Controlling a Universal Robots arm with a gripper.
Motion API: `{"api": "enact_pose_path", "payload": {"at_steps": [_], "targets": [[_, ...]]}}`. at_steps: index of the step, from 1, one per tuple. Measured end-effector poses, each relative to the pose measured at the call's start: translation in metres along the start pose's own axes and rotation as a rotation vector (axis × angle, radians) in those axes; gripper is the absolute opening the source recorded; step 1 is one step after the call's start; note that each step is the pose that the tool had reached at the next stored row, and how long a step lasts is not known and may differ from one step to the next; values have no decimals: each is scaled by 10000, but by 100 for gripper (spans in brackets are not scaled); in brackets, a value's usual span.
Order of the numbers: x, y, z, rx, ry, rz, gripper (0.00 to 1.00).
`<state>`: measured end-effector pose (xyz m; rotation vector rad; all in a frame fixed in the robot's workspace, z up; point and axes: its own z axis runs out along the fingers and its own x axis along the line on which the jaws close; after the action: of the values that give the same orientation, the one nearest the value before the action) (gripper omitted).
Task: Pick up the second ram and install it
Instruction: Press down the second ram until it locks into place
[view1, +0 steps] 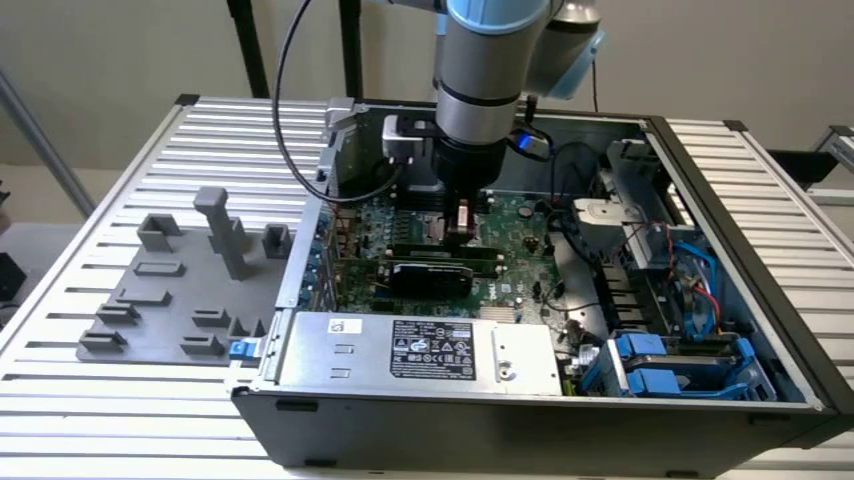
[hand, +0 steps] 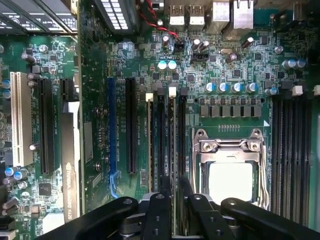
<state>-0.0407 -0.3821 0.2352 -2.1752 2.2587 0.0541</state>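
While the arm reaches straight down into the open computer case, the gripper is seen low over the motherboard, just behind the black expansion card. From the wrist view, the gripper is placed over the bank of memory slots beside the CPU socket. The second ram is seen edge-on as a thin stick running lengthwise along one of these slots, and its near end passes between the jaws. The jaws are open on either side of the stick and are not clamped on it. Whether the stick is fully seated in its slot cannot be told. On the slatted worktop, at the exterior view's left, a grey fixture tray is set beside the case.
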Motion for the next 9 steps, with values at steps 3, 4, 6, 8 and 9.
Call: {"api": "enact_pose_path", "payload": {"at_steps": [3,4,6,8,9], "targets": [[-2,20,-78,0,1,0,100],[-2,24,-97,0,-1,0,100],[-2,27,-114,0,-1,-2,0],[-3,28,-114,1,-2,-2,0],[-3,28,-114,1,-2,-1,0]]}}
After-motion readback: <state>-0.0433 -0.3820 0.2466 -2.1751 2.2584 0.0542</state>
